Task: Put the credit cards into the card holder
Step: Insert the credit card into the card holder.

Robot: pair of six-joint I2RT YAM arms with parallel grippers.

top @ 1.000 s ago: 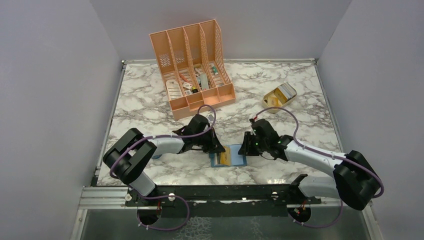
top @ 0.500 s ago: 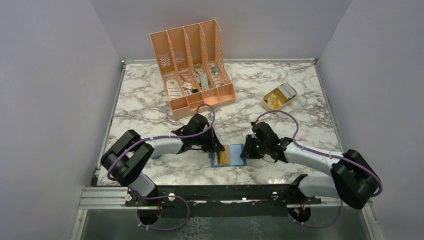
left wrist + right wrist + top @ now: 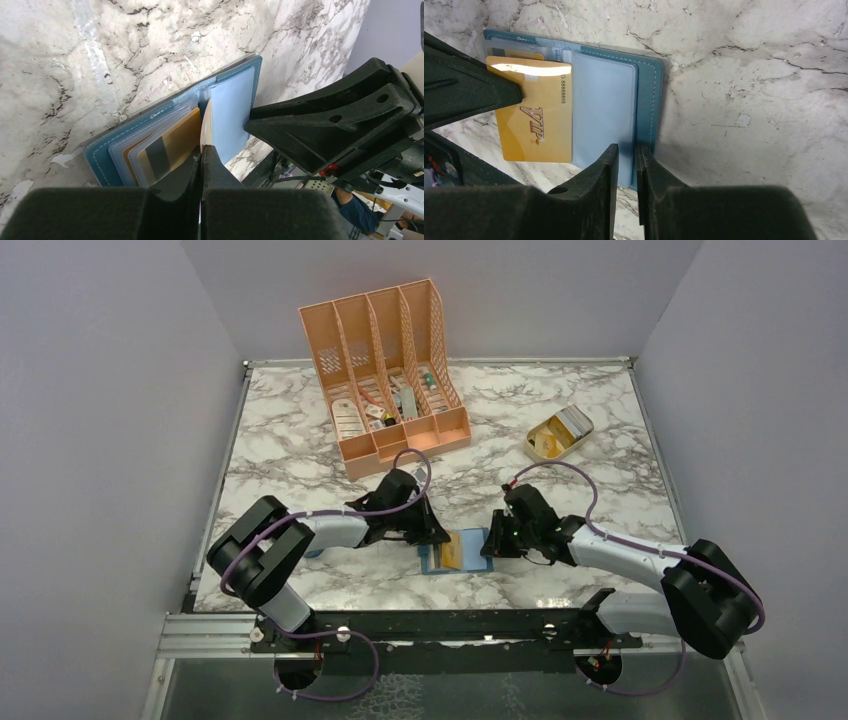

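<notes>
table (image 3: 300, 470): marble; the card holder (image 3: 651, 100) lies open near its front edge, between both grippers
right gripper (image 3: 625, 150): fingers narrow, pinching the holder's right flap
left gripper (image 3: 201, 150): clamped on the gold card (image 3: 536, 120)
gold card: over the holder's left half, above a tucked striped card (image 3: 160, 150)

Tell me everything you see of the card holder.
The card holder lies open flat on the marble table. Teal, leather-like cover with pale stitching; pale blue pockets inside. A striped card sits in one side's pockets. The left pincer holds a gold card over it; the right pincer straddles its edge, grip unclear.
</notes>
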